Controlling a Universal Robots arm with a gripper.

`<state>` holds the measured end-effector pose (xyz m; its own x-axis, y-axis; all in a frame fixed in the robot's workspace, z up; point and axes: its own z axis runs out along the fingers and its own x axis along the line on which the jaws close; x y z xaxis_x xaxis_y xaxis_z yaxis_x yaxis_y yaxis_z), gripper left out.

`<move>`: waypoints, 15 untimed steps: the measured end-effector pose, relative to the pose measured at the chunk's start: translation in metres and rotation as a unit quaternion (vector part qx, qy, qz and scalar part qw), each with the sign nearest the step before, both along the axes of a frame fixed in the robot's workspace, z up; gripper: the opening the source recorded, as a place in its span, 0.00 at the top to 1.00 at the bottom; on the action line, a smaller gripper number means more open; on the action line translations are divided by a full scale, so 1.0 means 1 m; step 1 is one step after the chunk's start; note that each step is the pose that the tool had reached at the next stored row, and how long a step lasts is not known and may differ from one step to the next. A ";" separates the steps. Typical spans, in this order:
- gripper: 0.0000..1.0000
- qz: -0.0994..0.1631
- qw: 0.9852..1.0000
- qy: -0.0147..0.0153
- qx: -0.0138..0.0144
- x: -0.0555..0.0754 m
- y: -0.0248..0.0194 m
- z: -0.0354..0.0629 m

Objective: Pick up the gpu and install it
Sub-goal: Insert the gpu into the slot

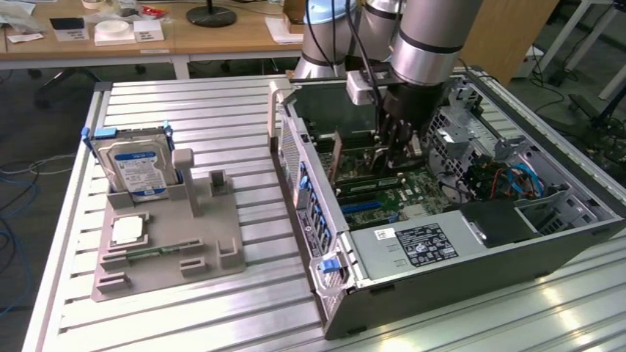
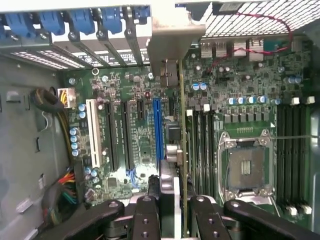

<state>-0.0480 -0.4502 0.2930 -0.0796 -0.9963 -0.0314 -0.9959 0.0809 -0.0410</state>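
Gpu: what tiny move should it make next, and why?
Probably a small sideways shift toward the blue slot. The fingers hold the gpu edge-on above the board, and its edge looks beside that slot, not over it.

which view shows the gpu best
The wrist view: the gpu is held edge-on in the gripper, with its bracket toward the rear slots. The exterior view shows the gpu thin and upright inside the case.

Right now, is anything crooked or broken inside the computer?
Nothing looks broken or spilled. The gpu stands on edge between the jaws, running in line with the slots on the motherboard. The processor socket is empty, which may look odd, but it shows no damage.
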 end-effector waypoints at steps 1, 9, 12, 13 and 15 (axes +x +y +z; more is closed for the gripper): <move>0.72 0.000 1.000 0.000 0.000 0.000 -0.0001 -0.0018; 0.72 0.000 1.000 -0.001 0.001 0.000 -0.0026 -0.0109; 0.72 0.000 1.000 -0.001 0.001 -0.004 -0.0026 -0.0135; 0.72 0.000 1.000 -0.001 0.001 -0.004 -0.0027 -0.0151; 0.72 0.000 1.000 -0.001 0.001 -0.004 -0.0044 -0.0187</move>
<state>-0.0521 -0.4547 0.2743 -0.0794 -0.9963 -0.0330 -0.9958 0.0807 -0.0424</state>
